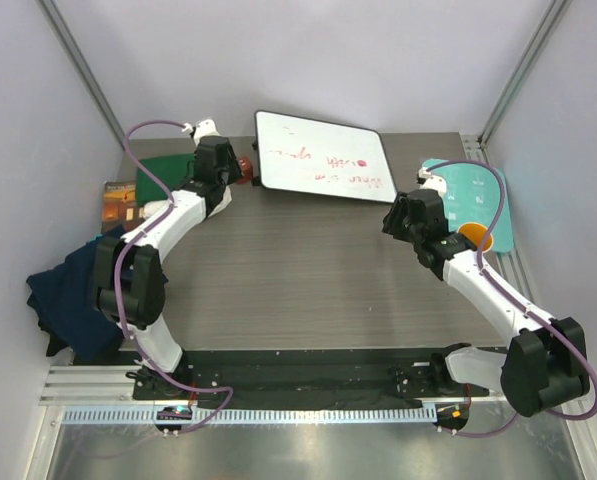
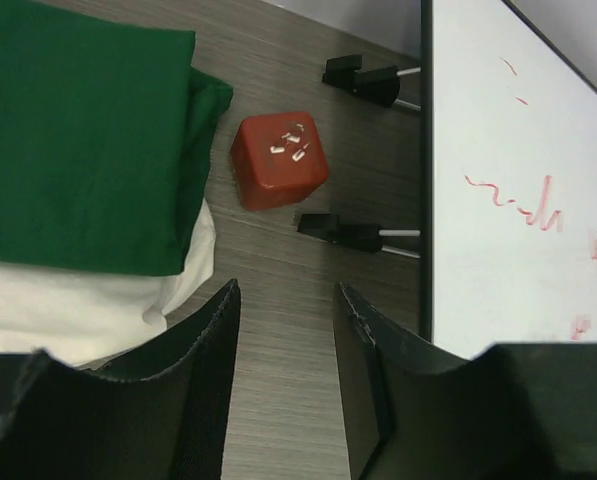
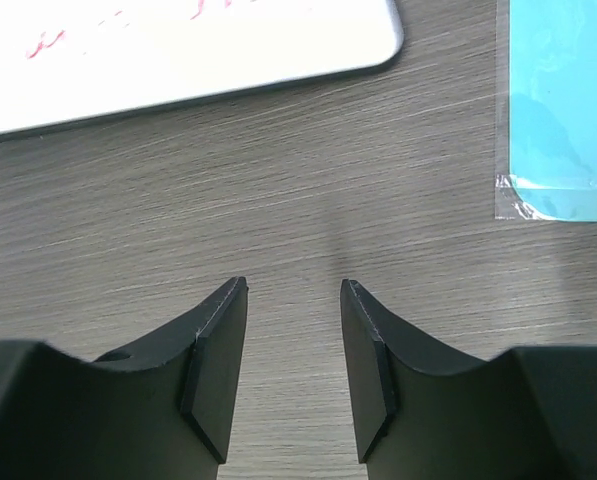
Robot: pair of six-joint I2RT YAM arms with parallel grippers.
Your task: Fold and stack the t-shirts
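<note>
A folded dark green t-shirt (image 2: 78, 140) lies on top of a cream-white t-shirt (image 2: 88, 310) at the back left of the table; from above both show. A navy blue t-shirt (image 1: 70, 295) lies crumpled at the table's left edge, beside the left arm. My left gripper (image 2: 288, 290) is open just right of the stack, with bare table between its fingers; from above it (image 1: 218, 175) sits by the stack's right edge. My right gripper (image 3: 295, 285) is open over bare table and holds nothing; from above it (image 1: 398, 215) is at the right.
A whiteboard (image 1: 323, 155) with red scribbles stands at the back centre, on black feet (image 2: 343, 231). A red cube (image 2: 278, 160) sits between it and the stack. A teal board (image 1: 473, 200) and an orange thing (image 1: 473, 236) are at the right. A brown book (image 1: 120, 200) lies at the far left.
</note>
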